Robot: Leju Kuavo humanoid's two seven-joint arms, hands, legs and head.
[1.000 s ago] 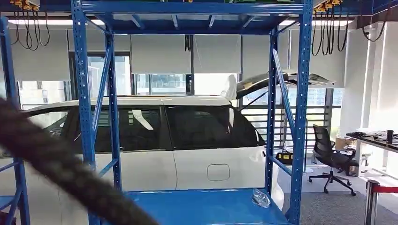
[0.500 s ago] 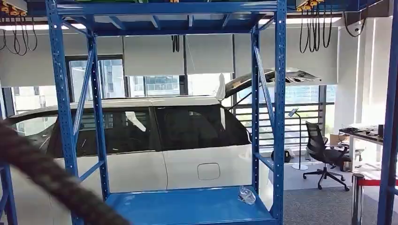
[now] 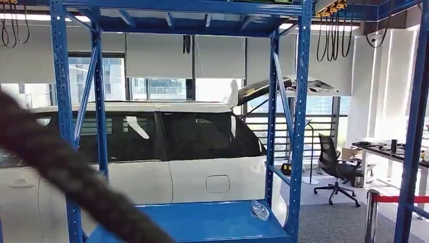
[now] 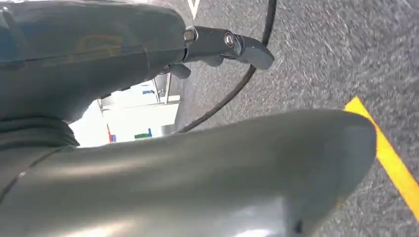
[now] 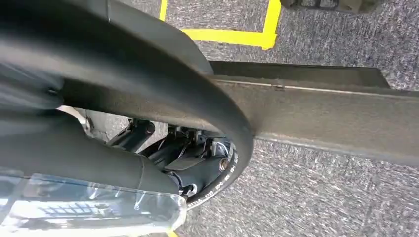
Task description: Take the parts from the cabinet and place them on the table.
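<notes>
Resting on the blue shelf — a clear part.

- Only real lettering I can spot is small white print running along the black cable in the right wrist view, and it's too tiny and curved to read.
- On the grey floor there's a white arrow-like mark in the left wrist view, cut off by the picture's edge.
- No readable words or numbers on the blue rack or the white car.
</notes>
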